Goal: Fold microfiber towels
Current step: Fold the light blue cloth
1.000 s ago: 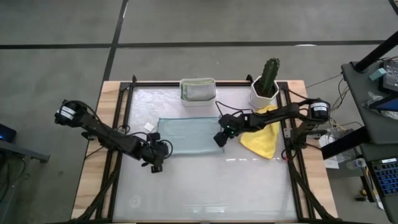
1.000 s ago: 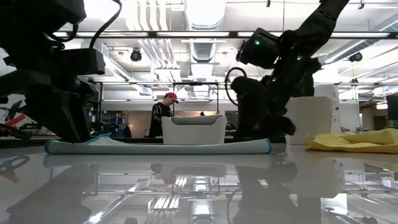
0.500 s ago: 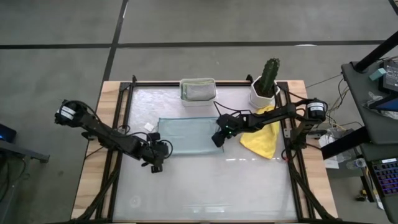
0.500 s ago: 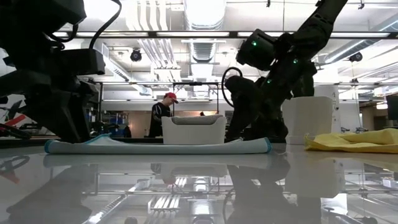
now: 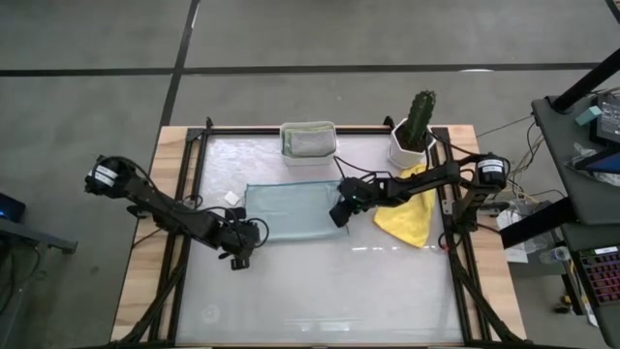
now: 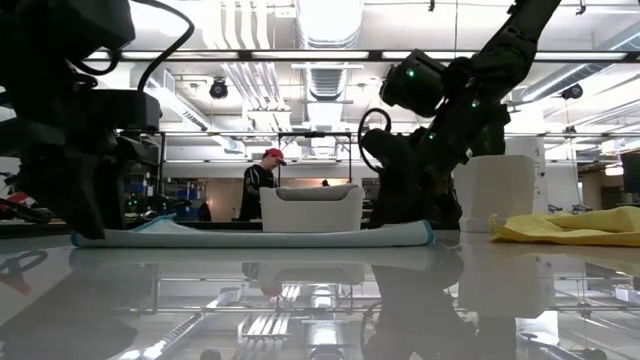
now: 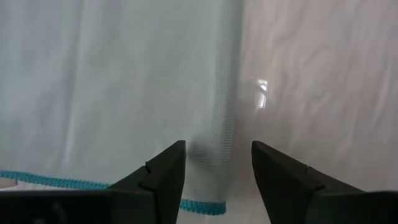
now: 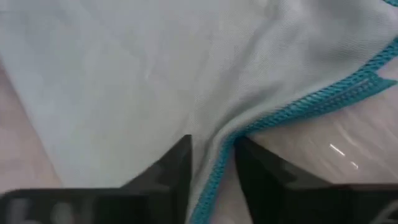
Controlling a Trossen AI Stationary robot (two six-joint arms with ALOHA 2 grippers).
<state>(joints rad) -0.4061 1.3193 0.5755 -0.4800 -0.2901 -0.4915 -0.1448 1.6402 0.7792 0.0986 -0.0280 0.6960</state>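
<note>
A pale blue-grey towel [image 5: 291, 210] with teal stitching lies spread flat in the middle of the table. My left gripper [image 7: 217, 177] is open at its near left corner [image 7: 224, 202]. One finger is over the cloth and one over bare table; whether they touch it I cannot tell. My right gripper [image 8: 211, 168] is closing on the towel's right edge, close to the near right corner. A yellow towel [image 5: 407, 215] lies crumpled to the right of that arm. A folded sage green towel [image 5: 308, 142] sits in the white tub [image 5: 284, 139]. My right gripper has the towel's teal-stitched right edge [image 8: 219, 149] between its two still-open fingers, coming in slanting down from the table's right. The cloth is puckered into a small ridge [image 8: 214, 121] between the fingers. The rest of the towel lies flat on the table.
A cactus in a white pot [image 5: 415, 131] stands at the far right, just behind the yellow towel. The tub is at the far edge, behind the spread towel. The near half of the glossy table [image 5: 320, 291] is bare. A person [image 6: 262, 180] stands in the room beyond.
My right gripper has tipped further down and its tip has shifted a little toward the table's left, onto the towel's right edge. The towel stays flat where it was.
</note>
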